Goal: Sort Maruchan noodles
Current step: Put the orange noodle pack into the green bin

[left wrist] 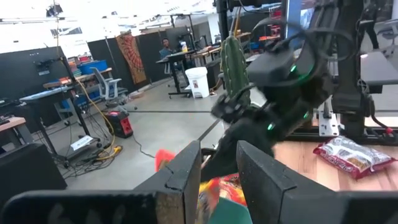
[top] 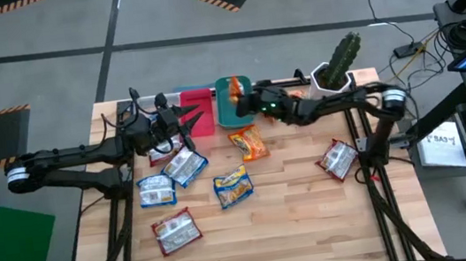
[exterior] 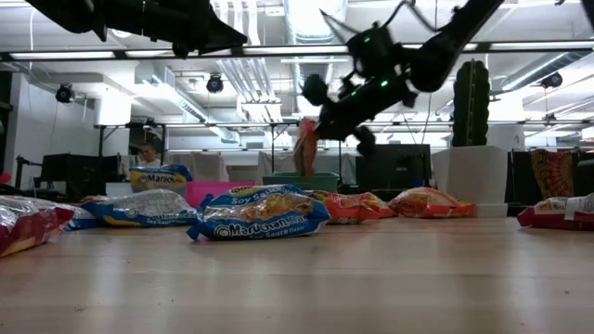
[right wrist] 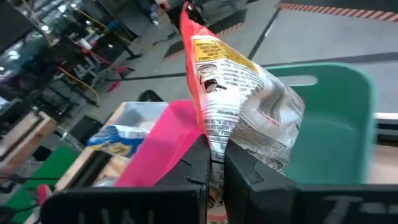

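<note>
From above, a wooden table (top: pixel 298 221) is seen with noodle packets spread on it. Eight loose packets can be counted. Two blue ones (top: pixel 172 175) lie close together on the left, with another packet partly hidden under the left arm beside them. One red packet (top: pixel 176 231) lies nearer the front edge. One blue and yellow packet (top: pixel 233 187) lies in the middle, and one orange packet (top: pixel 249 143) sits just behind it. One red packet (top: pixel 337 159) lies alone on the right. At the back edge, a red bin (top: pixel 200 112) and a teal bin (top: pixel 235 102) stand side by side. The left gripper (top: pixel 185 117) is held over the red bin. The right gripper (top: pixel 237 105) is held over the teal bin.

From table height, the packets (exterior: pixel 264 216) are seen lying flat in a row. An orange-red packet (exterior: pixel 305 146) hangs in the air above the teal bin (exterior: pixel 299 182), which the top view shows poorly. A person is seen far back in the room.

In the left wrist view, the left gripper (left wrist: pixel 219 175) is partly open, and nothing seems to be held between its fingers.

In the right wrist view, the right gripper (right wrist: pixel 216 163) is shut tight on the orange-red packet (right wrist: pixel 239 102). A clear bin (right wrist: pixel 127 130) with one blue packet (right wrist: pixel 115 137) inside is shown here.
</note>
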`<action>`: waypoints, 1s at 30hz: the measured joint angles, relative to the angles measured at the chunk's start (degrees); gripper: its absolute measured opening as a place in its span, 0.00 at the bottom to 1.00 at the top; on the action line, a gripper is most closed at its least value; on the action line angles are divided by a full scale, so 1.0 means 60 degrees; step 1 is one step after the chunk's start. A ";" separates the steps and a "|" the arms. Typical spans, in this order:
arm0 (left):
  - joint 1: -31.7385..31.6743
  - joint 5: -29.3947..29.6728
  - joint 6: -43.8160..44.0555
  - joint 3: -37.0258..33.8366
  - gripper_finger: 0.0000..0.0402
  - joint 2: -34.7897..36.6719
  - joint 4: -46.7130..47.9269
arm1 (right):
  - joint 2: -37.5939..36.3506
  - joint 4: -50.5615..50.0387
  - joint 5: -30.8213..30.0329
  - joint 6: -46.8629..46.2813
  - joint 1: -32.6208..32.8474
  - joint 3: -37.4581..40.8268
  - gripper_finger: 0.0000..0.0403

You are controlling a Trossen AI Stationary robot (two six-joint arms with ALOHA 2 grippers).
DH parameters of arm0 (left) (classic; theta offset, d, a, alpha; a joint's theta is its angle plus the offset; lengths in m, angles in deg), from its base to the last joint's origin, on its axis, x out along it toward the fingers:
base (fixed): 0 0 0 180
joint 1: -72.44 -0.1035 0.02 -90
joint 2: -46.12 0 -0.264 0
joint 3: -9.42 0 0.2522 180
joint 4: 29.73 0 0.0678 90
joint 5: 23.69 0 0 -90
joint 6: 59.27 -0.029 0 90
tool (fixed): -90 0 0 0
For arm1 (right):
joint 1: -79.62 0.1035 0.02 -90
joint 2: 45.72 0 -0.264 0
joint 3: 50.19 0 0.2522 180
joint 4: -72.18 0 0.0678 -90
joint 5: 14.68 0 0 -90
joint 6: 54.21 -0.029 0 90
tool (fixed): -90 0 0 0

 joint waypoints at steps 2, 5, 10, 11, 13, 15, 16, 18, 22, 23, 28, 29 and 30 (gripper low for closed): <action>0.0000 0.0003 0.0082 0.0000 0.22 0.0000 0.0000 | 0.0554 -0.0006 0.0007 0.0004 0.0000 -0.0471 0.03; 0.0000 0.0003 0.0114 0.0000 0.22 0.0000 0.0004 | 0.1349 -0.0026 0.0018 0.0000 0.0000 -0.1173 0.03; 0.0000 0.0003 0.0234 0.0000 0.22 0.0000 0.0017 | 0.2443 -0.0799 -0.0034 -0.0113 0.0000 -0.2384 0.03; 0.0000 0.0005 0.0263 0.0000 0.22 0.0000 0.0028 | 0.2603 -0.0983 -0.0033 -0.0115 -0.0012 -0.2602 0.03; 0.0000 0.0005 0.0297 0.0000 0.22 0.0000 0.0057 | 0.2870 -0.1355 -0.0027 -0.0099 -0.0007 -0.3028 0.03; 0.0000 0.0006 0.0297 0.0000 0.22 0.0000 0.0108 | 0.3080 -0.1642 0.0087 0.0080 -0.0007 -0.3377 0.03; 0.0000 0.0006 0.0297 0.0000 0.22 0.0000 0.0106 | 0.3118 -0.1855 0.0136 0.0226 -0.0007 -0.3527 0.03; 0.0000 0.0006 0.0300 0.0000 0.22 0.0000 0.0103 | 0.3132 -0.2334 0.0130 0.0423 -0.0007 -0.3734 0.03; 0.0000 0.0006 0.0297 0.0000 0.22 0.0000 0.0097 | 0.3069 -0.2604 -0.0032 0.0707 -0.0016 -0.3802 0.03; 0.0000 0.0006 0.0302 0.0000 0.22 0.0000 0.0097 | 0.3054 -0.2612 -0.0067 0.0712 -0.0018 -0.3802 0.03; 0.0000 0.0006 0.0331 0.0000 0.22 0.0000 0.0095 | 0.3027 -0.2749 -0.0080 0.0721 -0.0025 -0.3805 0.04; 0.0000 0.0006 0.0333 0.0000 0.22 0.0000 0.0095 | 0.3027 -0.2807 -0.0080 0.0721 -0.0025 -0.3806 0.04; 0.0000 0.0006 0.0333 0.0000 0.22 0.0000 0.0095 | 0.3023 -0.2840 -0.0080 0.0725 -0.0029 -0.3808 0.06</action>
